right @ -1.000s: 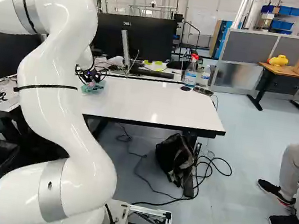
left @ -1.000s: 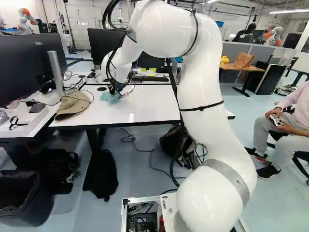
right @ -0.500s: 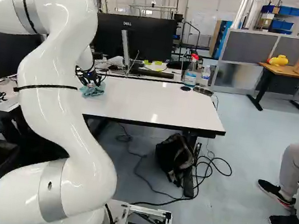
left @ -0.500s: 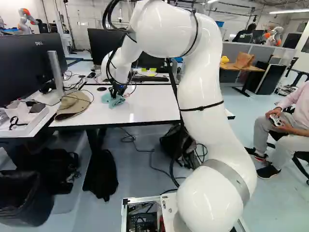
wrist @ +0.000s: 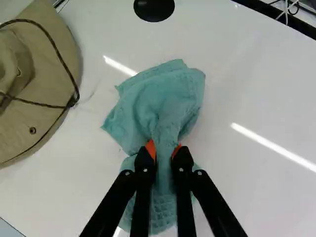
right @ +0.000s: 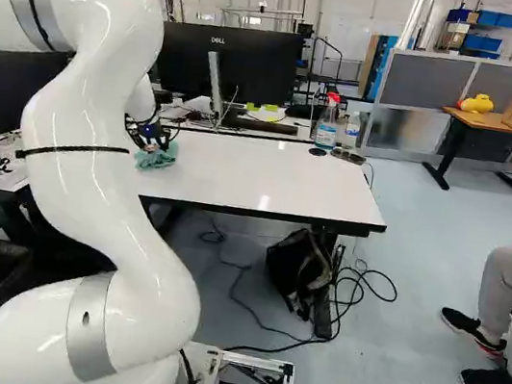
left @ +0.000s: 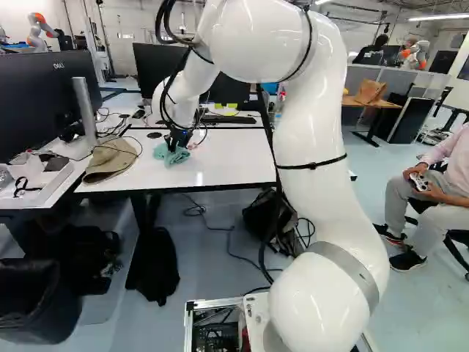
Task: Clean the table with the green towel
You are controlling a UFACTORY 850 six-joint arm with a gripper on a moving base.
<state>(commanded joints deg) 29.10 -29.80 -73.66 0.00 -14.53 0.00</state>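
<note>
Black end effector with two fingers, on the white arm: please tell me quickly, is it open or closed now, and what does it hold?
Black end effector: closed on the crumpled green cloth towel, pinched between its orange pads.

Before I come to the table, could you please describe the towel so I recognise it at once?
Look at the white table ahead of the robot arm. There, beside a tan hat, the black gripper pinches a crumpled towel. It is blue-green, whereas the hat carries a dark cord.
</note>
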